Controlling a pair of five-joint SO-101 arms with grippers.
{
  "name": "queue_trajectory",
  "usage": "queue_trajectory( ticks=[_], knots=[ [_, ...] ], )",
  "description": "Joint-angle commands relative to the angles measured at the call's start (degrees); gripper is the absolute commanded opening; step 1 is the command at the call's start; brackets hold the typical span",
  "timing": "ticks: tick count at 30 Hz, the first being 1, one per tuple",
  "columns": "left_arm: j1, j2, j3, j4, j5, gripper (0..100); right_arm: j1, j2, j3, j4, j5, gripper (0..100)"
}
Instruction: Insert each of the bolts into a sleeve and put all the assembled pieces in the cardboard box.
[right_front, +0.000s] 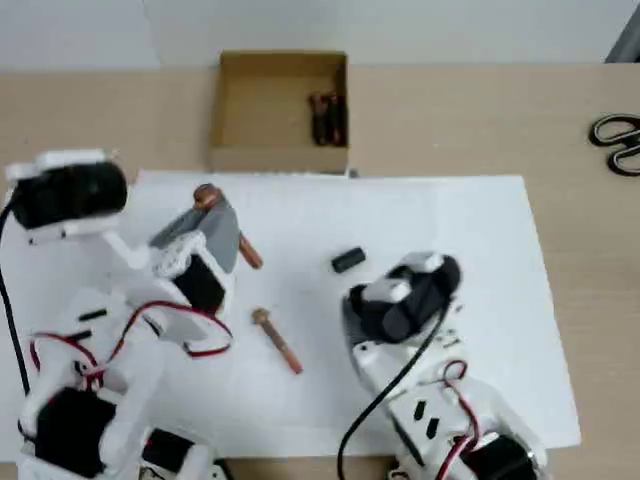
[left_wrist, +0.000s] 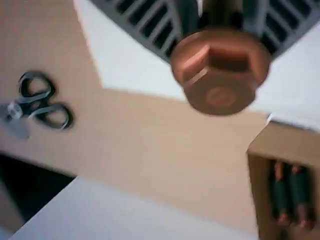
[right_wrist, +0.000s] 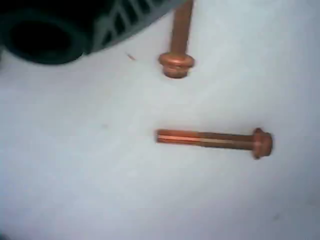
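Observation:
My left gripper (right_front: 213, 222) is shut on a copper bolt (right_front: 205, 196) above the left side of the white paper, near the box. The bolt's hexagonal head (left_wrist: 219, 70) is close to the lens in the left wrist view, and its other end pokes out below the grey fingers (left_wrist: 145, 20). A second bolt (right_front: 277, 341) lies loose on the paper (right_wrist: 215, 140). A black sleeve (right_front: 348, 260) lies on the paper just ahead of my right arm (right_front: 400, 298). The cardboard box (right_front: 240, 110) holds assembled pieces (right_front: 328, 118) in its right part (left_wrist: 290, 192).
The white paper (right_front: 470, 230) covers the table's middle. Black scissors (right_front: 618, 142) lie at the far right on bare wood (left_wrist: 40, 100). In the right wrist view another bolt head (right_wrist: 176, 65) shows beside a grey ribbed part and a black round shape (right_wrist: 40, 37).

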Motion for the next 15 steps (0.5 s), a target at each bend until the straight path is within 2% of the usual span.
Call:
queue_trajectory(
  ticks=[1, 5, 11, 15],
  knots=[
    [0.4, -5.5, 6.5, -7.5, 0.4, 1, -2.2, -0.1, 1.0, -4.2, 1.7, 0.4],
    [0.7, -9.6, 12.4, -10.8, 0.4, 1, -4.1, -0.6, 3.2, -5.9, 1.7, 0.4],
    [8.0, -14.1, 16.7, -10.8, 0.4, 1, -8.3, -0.6, 5.3, -9.0, 2.2, 0.4],
    [10.4, -16.2, 18.2, -10.8, 0.4, 1, -9.7, -0.6, 5.3, -9.0, 4.6, 0.4]
  ],
)
